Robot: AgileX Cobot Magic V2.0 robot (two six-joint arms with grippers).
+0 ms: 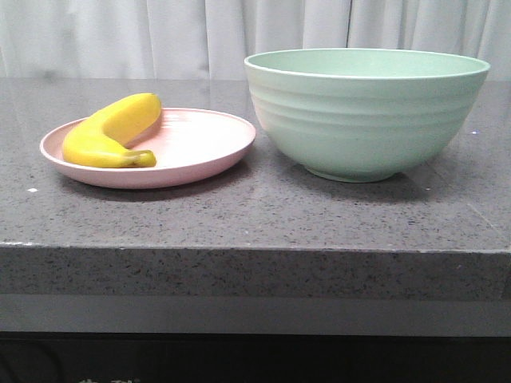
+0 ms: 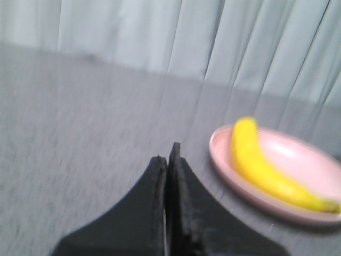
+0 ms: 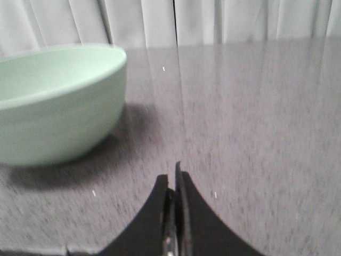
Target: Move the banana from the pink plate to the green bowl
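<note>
The yellow banana (image 1: 112, 132) lies on the left half of the pink plate (image 1: 200, 144), its stem end toward the front. The green bowl (image 1: 366, 112) stands upright just right of the plate and looks empty. Neither gripper shows in the front view. In the left wrist view my left gripper (image 2: 167, 154) is shut and empty above bare table, with the plate (image 2: 226, 165) and the banana (image 2: 256, 160) some way off to one side. In the right wrist view my right gripper (image 3: 171, 175) is shut and empty over bare table, apart from the bowl (image 3: 58, 106).
The dark grey speckled table (image 1: 263, 215) has its front edge near the camera. A pale curtain (image 1: 160, 36) hangs behind the table's far edge.
</note>
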